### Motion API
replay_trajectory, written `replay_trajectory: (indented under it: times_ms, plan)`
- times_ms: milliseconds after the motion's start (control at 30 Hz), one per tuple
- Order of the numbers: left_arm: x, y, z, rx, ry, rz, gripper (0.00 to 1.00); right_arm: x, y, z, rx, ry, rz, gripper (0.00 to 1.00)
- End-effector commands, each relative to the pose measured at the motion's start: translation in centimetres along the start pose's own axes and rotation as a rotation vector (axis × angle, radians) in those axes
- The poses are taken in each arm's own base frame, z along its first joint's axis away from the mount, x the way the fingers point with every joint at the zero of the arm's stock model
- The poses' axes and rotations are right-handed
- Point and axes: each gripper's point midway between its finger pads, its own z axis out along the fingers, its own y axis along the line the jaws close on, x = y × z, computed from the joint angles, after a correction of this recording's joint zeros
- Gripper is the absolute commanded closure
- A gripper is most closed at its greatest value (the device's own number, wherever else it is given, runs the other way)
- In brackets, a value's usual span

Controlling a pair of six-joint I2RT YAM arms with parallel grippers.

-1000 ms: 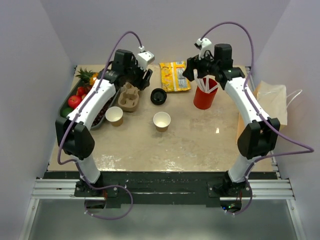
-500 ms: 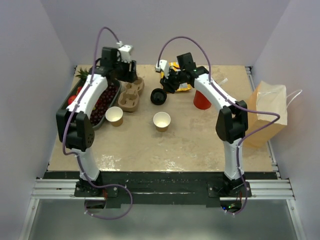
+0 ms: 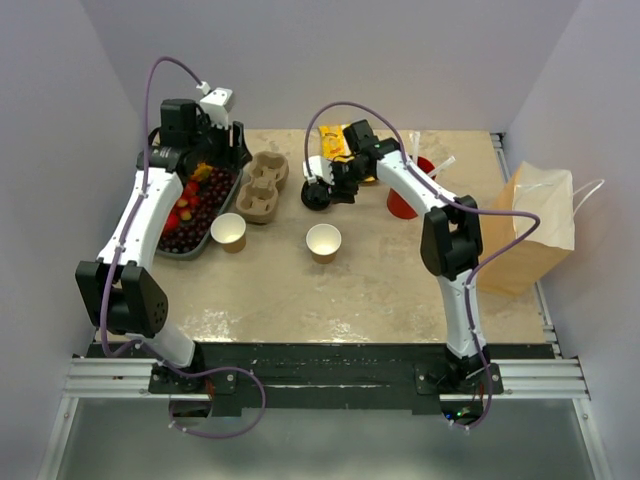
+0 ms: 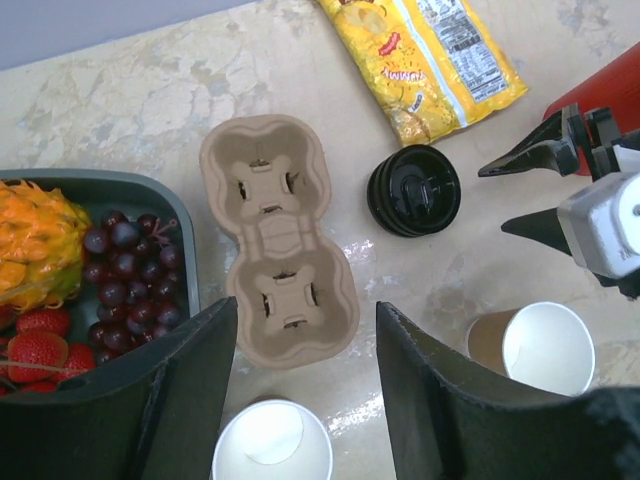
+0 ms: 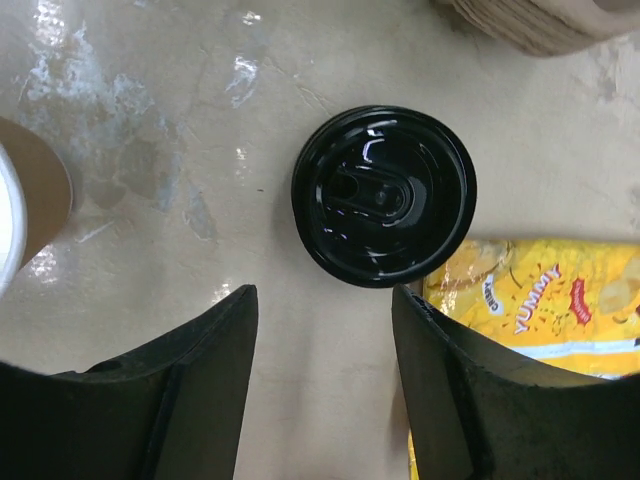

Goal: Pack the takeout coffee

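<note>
No lidded brown cup shows; a loose black lid [image 3: 317,192] lies flat on the table, also seen in the left wrist view [image 4: 413,190] and the right wrist view [image 5: 383,197]. Two lidless paper cups [image 3: 229,232] [image 3: 323,243] stand near the middle. A brown two-cup carrier [image 3: 262,187] lies left of the lid. My right gripper [image 5: 322,300] is open and empty, its fingertips just short of the lid; in the top view it [image 3: 335,180] sits right of the lid. My left gripper [image 4: 306,305] is open and empty, high above the carrier's near end and the left cup [image 4: 272,445].
A grey fruit tray [image 4: 150,180] with grapes and strawberries sits at the left. A yellow snack bag [image 3: 335,140] and a red cup with straws [image 3: 405,200] stand at the back. A brown paper bag [image 3: 530,230] stands at the table's right edge.
My right gripper has swung left from the red cup and come down beside the black lid. My left gripper has moved left and back, over the fruit tray's far end.
</note>
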Motion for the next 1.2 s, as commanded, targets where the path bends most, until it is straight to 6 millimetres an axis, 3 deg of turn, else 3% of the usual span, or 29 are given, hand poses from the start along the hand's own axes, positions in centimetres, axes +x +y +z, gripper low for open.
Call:
replay_trajectory:
  times_ms: [0,600,1167]
  plan:
    - [0.0,-0.1,-0.7,0.007,-0.016,0.045,0.38,-0.6,0.3,0.4,-0.032,0.003,-0.139,0.42]
    - [0.8,0.2,-0.1,0.007,0.008,0.048,0.39,-0.4,1.0,3.7,-0.081,0.024,-0.232,0.52]
    - [1.0,0.1,0.1,0.013,0.014,0.052,0.38,0.0,-0.2,4.8,-0.042,0.031,-0.208,0.59]
